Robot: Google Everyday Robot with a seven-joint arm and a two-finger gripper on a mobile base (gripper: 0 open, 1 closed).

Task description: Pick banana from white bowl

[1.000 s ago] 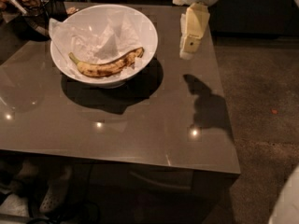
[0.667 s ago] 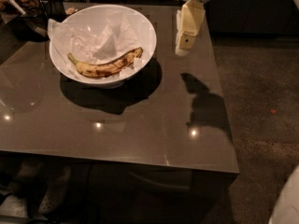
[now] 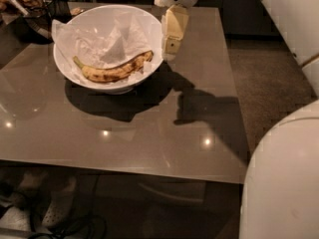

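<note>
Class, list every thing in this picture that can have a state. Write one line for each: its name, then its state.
banana, lying on its side in the bowl, on the paper, not gripped
bowl, upright on the table, holding paper and banana
paper, crumpled, lining the bowl
gripper, pointing down beside the bowl's rim, apart from the banana
table, bearing the bowl

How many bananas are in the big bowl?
1. The banana lies on crumpled paper in the white bowl; paper could hide more. The hand hangs beside the bowl's rim.
</note>
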